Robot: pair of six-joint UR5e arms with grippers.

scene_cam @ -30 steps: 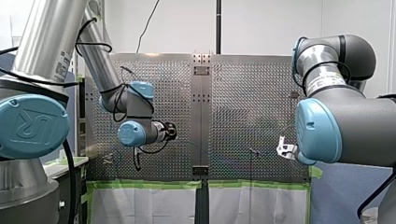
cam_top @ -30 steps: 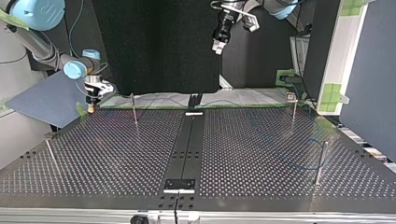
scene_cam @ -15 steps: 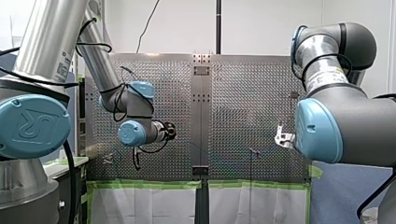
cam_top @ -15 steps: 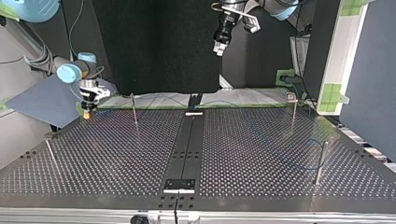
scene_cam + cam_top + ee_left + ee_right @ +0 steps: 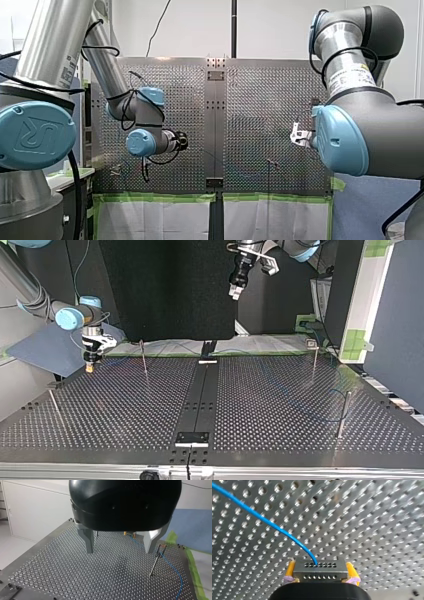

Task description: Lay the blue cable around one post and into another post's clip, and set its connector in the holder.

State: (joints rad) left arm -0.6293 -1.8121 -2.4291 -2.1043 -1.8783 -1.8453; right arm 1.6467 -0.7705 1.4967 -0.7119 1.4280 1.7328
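- My right gripper (image 5: 320,566) is clamped on the connector (image 5: 320,572), a small metal block w/ rows of holes, w/ yellow pads (image 5: 290,570) on either side of it.
- The blue cable (image 5: 265,520) leaves the middle of the connector's face and arcs away over the perforated table (image 5: 374,530).
- In the top view this gripper hangs tip down, low over the table's far corner at the view's left (can't tell whether it touches the plate).
- My left gripper (image 5: 120,551) is spread wide, w/ nothing between its metal fingers (image 5: 88,541). The top view shows it well above the table, near the middle of the far edge.
- Ahead of the left gripper, just beside one finger, a thin post (image 5: 155,561) w/ a clip at its top stands upright. The cable runs past it on the table. Can't tell whether it sits in the clip.
- Top view: a curve of cable lies by the thick post (image 5: 344,412) at the view's right. Unclear whether it goes round the post.
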